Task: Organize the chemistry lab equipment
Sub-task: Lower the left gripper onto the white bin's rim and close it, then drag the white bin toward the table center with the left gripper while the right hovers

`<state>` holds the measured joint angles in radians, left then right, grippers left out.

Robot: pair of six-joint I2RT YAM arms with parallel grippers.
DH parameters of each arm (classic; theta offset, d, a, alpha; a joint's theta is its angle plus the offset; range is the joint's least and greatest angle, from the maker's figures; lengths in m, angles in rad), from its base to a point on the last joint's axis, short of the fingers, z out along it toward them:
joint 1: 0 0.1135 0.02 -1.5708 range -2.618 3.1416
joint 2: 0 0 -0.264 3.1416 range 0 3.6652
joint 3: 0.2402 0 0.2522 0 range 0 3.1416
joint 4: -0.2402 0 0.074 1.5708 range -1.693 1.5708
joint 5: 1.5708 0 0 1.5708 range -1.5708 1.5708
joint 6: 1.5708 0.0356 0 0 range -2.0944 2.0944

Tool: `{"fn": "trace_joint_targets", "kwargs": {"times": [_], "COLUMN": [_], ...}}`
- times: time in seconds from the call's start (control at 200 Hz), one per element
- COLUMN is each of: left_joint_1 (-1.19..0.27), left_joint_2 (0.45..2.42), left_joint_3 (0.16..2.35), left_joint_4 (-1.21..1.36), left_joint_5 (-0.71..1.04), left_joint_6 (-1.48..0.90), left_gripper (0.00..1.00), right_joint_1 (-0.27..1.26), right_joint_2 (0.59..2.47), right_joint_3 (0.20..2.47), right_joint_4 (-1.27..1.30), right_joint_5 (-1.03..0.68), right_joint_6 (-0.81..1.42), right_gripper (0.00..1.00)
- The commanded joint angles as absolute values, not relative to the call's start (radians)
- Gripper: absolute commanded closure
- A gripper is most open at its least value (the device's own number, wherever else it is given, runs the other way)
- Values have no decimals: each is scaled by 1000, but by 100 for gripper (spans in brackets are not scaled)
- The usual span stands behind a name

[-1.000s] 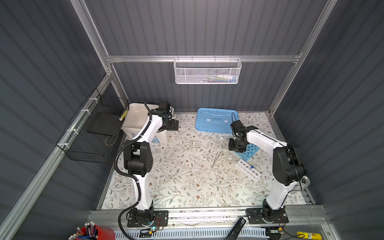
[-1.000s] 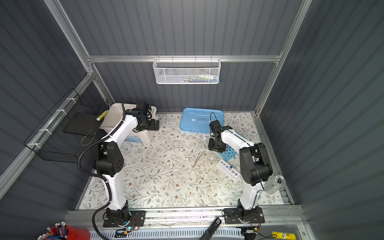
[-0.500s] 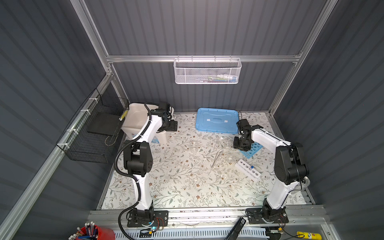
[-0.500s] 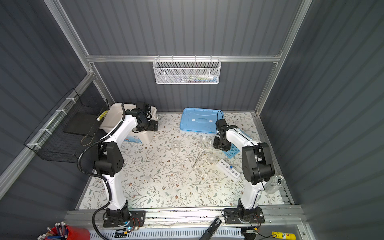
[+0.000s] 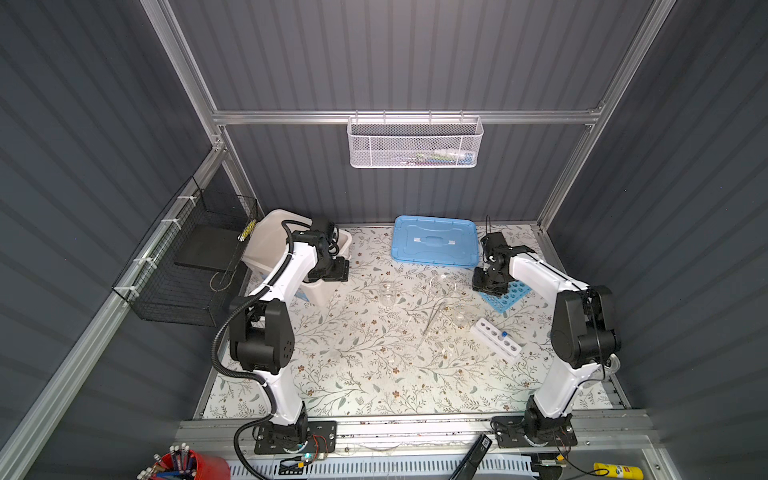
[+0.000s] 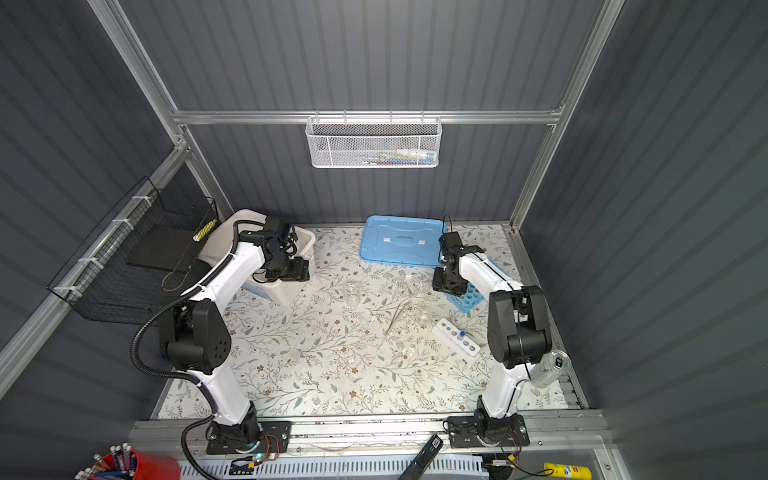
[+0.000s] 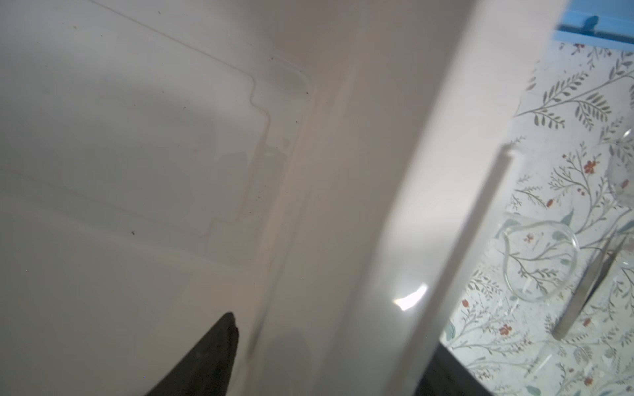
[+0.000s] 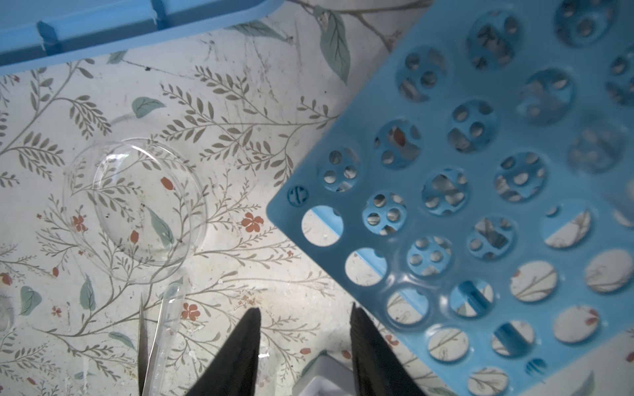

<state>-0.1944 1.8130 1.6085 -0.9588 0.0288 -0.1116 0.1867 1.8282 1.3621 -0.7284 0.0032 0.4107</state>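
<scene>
My left gripper (image 5: 332, 270) hangs over the right wall of the white bin (image 5: 282, 241). In the left wrist view one finger (image 7: 219, 353) is inside the bin and the other outside its rim, jaws apart. My right gripper (image 8: 304, 308) is open and empty, low over the table at the corner of the blue many-holed rack (image 8: 480, 192), also seen in a top view (image 5: 509, 297). Beside it lie a clear glass dish (image 8: 133, 209), a clear tube (image 8: 168, 325) and metal tweezers (image 5: 434, 318). A glass beaker (image 5: 387, 293) stands mid-table. The white one-row rack (image 5: 494, 336) holds one blue-capped tube (image 5: 504, 334).
The light-blue lid (image 5: 434, 245) lies flat at the back, close behind the right gripper. A black wire basket (image 5: 195, 266) hangs on the left wall and a white mesh basket (image 5: 415, 143) on the back wall. A clear jar (image 6: 548, 368) sits by the right arm's base.
My right gripper has shifted to the right, up to the blue rack's corner. The left arm has moved toward the front with the bin's right wall.
</scene>
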Motion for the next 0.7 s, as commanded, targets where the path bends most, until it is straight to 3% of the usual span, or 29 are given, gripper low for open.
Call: {"fn": "trace_joint_targets", "kwargs": {"times": [0.0,0.695], "left_joint_1": [-189,-194], "left_joint_2": [1754,1499], "left_joint_3": [1587,1332], "left_joint_4": [-1008,-1156], "left_joint_5": [94,245], "left_joint_6": [-131,-133], "left_gripper": [27,34], "right_joint_1": [183,172], "right_joint_2": [1838,1824], "right_joint_3": [1392,1462], "right_joint_4": [-744,-773], "right_joint_5": [-2,-55], "right_joint_6": [388,354], "right_gripper": [55,51]}}
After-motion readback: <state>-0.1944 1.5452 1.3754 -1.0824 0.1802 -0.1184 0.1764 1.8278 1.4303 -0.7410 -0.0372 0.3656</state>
